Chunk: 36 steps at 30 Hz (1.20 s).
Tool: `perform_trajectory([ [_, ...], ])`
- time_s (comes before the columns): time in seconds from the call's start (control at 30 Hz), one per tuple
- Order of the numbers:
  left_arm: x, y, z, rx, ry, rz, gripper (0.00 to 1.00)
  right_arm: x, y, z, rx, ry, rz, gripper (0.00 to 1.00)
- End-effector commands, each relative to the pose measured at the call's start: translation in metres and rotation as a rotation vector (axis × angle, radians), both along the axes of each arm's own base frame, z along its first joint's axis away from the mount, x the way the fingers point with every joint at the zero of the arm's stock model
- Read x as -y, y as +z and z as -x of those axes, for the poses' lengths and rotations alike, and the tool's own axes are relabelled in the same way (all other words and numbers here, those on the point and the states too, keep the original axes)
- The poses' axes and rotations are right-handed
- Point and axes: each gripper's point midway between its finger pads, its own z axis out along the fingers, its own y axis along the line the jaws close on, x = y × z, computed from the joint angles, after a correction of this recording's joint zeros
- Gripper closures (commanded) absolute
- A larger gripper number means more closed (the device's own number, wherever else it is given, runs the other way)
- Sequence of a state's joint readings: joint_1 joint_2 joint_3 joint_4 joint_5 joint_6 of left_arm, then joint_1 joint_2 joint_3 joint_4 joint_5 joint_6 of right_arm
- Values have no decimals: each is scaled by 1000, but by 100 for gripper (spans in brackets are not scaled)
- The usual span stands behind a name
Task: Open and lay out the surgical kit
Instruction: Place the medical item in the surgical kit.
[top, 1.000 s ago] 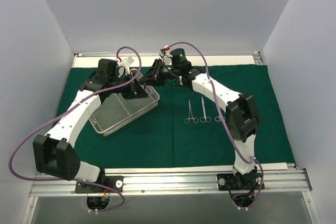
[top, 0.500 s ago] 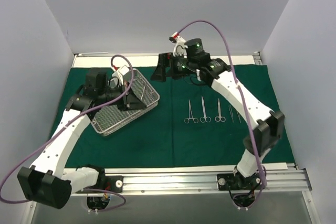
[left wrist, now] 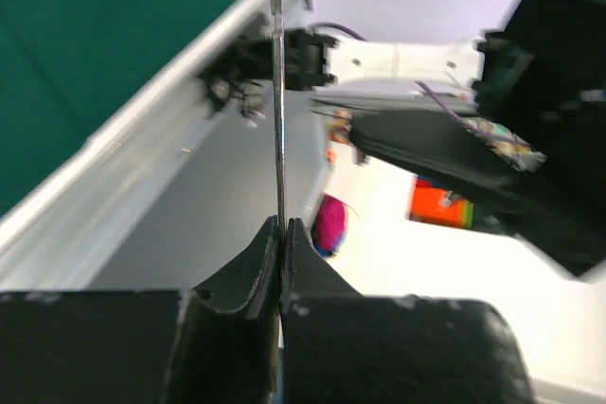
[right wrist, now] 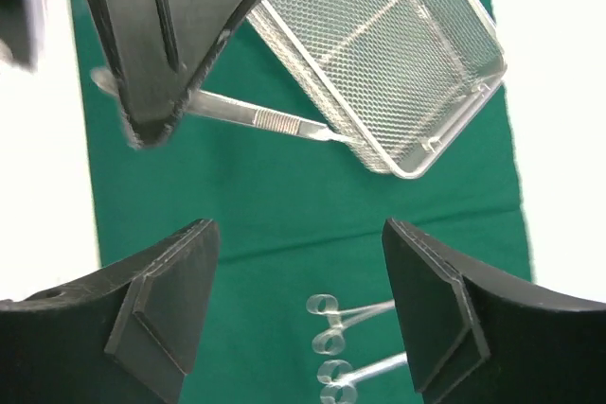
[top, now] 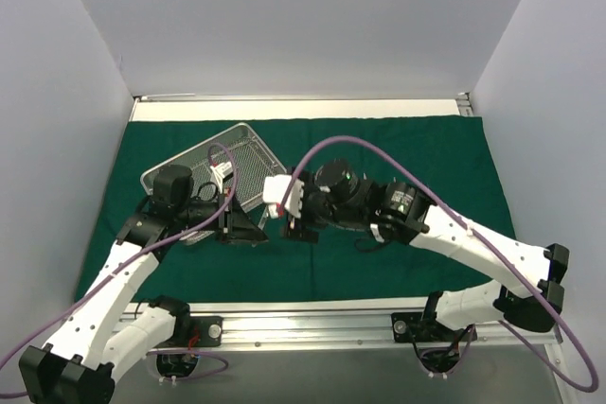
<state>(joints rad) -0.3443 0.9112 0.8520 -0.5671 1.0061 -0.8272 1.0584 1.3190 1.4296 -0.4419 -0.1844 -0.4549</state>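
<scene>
The dark green cloth [top: 426, 158] lies spread over the table. The wire-mesh tray [top: 204, 163] sits on it at the back left, and shows too in the right wrist view, tray [right wrist: 388, 54]. My left gripper [left wrist: 281, 222] is shut on a slender steel scalpel handle, held above the cloth near the tray's front corner. From the right wrist that scalpel handle sticks out of the left gripper [right wrist: 156, 63]. My right gripper [right wrist: 296, 234] is open and holds nothing, facing the left one. Ring-handled instruments [right wrist: 327, 309] lie on the cloth below it.
In the top view the two grippers, left [top: 251, 229] and right [top: 292, 219], stand close together over the cloth's near middle. The right arm [top: 445, 229] covers the laid-out instruments. An aluminium rail [top: 312, 314] runs along the near edge. White walls enclose three sides.
Both arms have swung from the back toward the near middle. The left gripper has come away from the tray with the scalpel handle. The right gripper has opened. The tray lies where it was.
</scene>
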Motion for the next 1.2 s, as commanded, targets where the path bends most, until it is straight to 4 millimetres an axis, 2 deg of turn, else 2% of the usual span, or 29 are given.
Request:
perform_trajectory([
  [0.0, 8, 17, 15, -27, -67, 127, 98, 20, 26, -20, 369, -3, 46, 29],
  [0.03, 6, 18, 19, -20, -68, 128, 98, 20, 25, -16, 390, 15, 33, 29],
  [0.07, 5, 14, 24, -51, -68, 111, 98, 20, 14, -13, 412, 59, 64, 29],
  [0.13, 3, 16, 31, -1, -96, 84, 98, 20, 9, -10, 422, 83, 88, 30],
  [0.2, 2, 11, 39, -9, -121, 53, 98, 12, 2, -3, 417, 157, 110, 31],
  [0.47, 0, -3, 49, -46, -139, 10, 98, -16, -6, 15, 378, 361, 148, 36],
  [0.5, -1, -3, 50, -32, -146, 3, 98, -20, -14, 22, 349, 404, 167, 36],
  [0.57, -1, -3, 51, -39, -147, -5, 98, -26, -8, 29, 358, 428, 144, 37],
  [0.6, -1, -3, 53, -39, -153, -6, 98, -29, -12, 36, 351, 455, 153, 39],
  [0.8, -4, -4, 57, -37, -159, -30, 98, -38, -24, 60, 319, 538, 187, 46],
  [0.93, -4, -4, 60, -34, -165, -29, 98, -43, -34, 74, 308, 573, 205, 47],
  [1.17, -3, -6, 62, -40, -183, -41, 98, -55, -46, 68, 338, 559, 234, 51],
])
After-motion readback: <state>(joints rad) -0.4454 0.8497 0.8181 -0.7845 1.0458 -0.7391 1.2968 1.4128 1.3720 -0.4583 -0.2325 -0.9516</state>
